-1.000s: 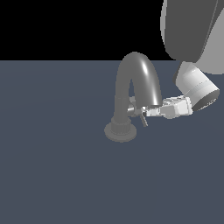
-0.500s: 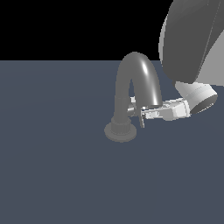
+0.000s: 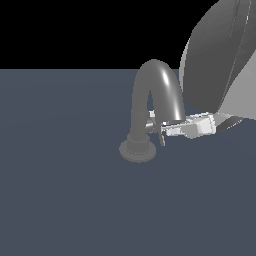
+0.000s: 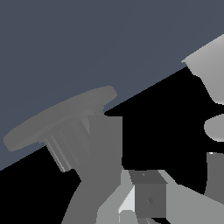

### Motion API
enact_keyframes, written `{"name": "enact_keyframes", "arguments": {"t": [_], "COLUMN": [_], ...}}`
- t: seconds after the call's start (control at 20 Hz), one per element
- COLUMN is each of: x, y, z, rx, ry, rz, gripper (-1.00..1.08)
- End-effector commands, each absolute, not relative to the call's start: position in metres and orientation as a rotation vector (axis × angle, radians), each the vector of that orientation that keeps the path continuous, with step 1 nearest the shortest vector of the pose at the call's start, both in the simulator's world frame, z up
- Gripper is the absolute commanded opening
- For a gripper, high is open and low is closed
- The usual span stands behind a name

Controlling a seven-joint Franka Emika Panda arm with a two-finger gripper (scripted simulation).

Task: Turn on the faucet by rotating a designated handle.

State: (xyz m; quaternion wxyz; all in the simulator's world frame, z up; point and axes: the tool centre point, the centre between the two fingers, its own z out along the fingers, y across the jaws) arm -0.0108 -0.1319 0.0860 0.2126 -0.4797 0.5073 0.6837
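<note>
The faucet [image 3: 156,95] is a dark grey arched tube on a ribbed collar and a round flat base [image 3: 136,151]. The handle [image 3: 152,126], a small silvery stub, sticks out of the lower column toward the exterior view's right. My gripper [image 3: 162,134] reaches in level from that side, under the spout's free end, with its tips at the stub's outer end. I cannot tell how the jaws stand. The wrist view shows the base [image 4: 57,116], the ribbed collar [image 4: 65,151], the column, and one finger [image 4: 151,199] close beside a pale bit of the handle [image 4: 127,203].
The faucet stands on a flat blue-grey surface [image 3: 65,190]. My arm's large grey-white links [image 3: 220,65] fill the exterior view's upper right, right behind the spout.
My arm's big upper link has swung in and looms larger on the exterior view's right. The hand has stayed nearly level. The fingertips stay at the handle's end, which has hardly shifted.
</note>
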Motion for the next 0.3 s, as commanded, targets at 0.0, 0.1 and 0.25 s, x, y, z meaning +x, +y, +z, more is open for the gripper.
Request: {"name": "enact_keyframes", "arguments": {"t": [0.0,0.1,0.25], "x": [-0.0051,-0.0045,-0.0039], "y": [-0.1232,-0.1229,-0.1227], "z": [0.0422,0.0395,0.0368], "rx": [-1.289,-1.287,-1.285], "ry": [1.475,1.476,1.478], "rz": [1.859,1.86,1.861], "gripper": [-1.0,-1.0,-1.0]}}
